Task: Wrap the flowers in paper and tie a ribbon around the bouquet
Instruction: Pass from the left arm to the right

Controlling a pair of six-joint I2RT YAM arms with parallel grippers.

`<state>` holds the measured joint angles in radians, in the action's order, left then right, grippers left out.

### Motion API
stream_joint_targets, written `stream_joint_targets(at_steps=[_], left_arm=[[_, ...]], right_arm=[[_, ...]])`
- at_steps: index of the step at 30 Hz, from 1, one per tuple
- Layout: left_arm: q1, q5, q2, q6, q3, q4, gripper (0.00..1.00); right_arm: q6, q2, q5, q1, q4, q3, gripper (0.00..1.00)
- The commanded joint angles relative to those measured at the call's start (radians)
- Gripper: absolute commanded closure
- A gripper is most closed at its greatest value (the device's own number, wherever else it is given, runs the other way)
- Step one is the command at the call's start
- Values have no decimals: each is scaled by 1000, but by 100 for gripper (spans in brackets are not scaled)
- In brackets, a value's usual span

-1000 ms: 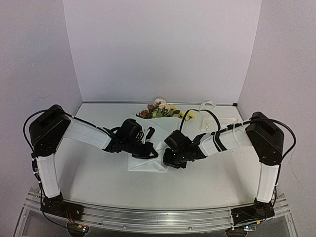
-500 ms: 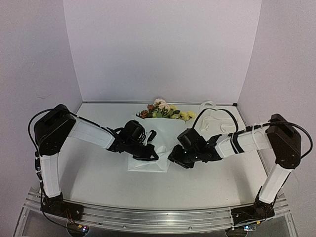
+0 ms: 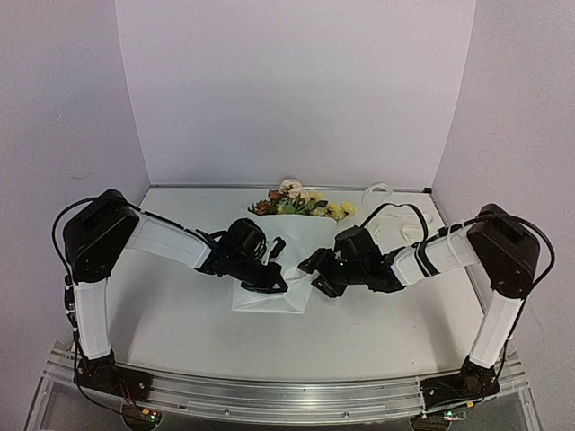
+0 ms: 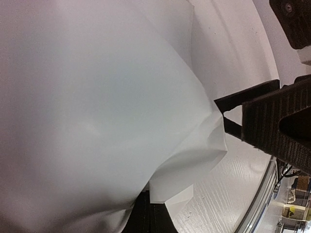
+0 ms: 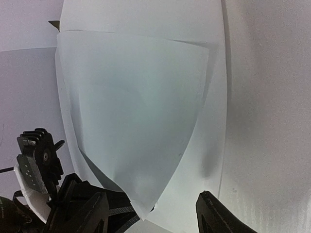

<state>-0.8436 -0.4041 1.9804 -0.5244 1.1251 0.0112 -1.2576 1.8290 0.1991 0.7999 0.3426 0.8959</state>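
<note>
Wrap stage: L gripper (image 3: 269, 280) pinched the folded paper (image 3: 269, 302) at centre over the flowers (image 3: 296, 201), as R gripper (image 3: 316, 277) hung spread just beside it; next move prob. takes R gripper to the paper, the ribbon (image 3: 393, 224) lying back-right.

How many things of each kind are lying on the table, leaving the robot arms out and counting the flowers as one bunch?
flower bunch: 1
paper: 1
ribbon: 1
total: 3
</note>
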Motion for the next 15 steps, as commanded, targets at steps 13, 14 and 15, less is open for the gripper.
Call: stream_joint_targets(at_steps=[13,14,15], left_arm=[[-8,-4,-47,95,66,-108,99],[-8,-5,-48,97,68,-109,99],[-8,-6,-49,98,69,-110,98]], right_arm=[[-61,118,82,-7,165,43,60],[-61,118,79,-7,165,41,61],[-60,116,75,-8,166,39,62]])
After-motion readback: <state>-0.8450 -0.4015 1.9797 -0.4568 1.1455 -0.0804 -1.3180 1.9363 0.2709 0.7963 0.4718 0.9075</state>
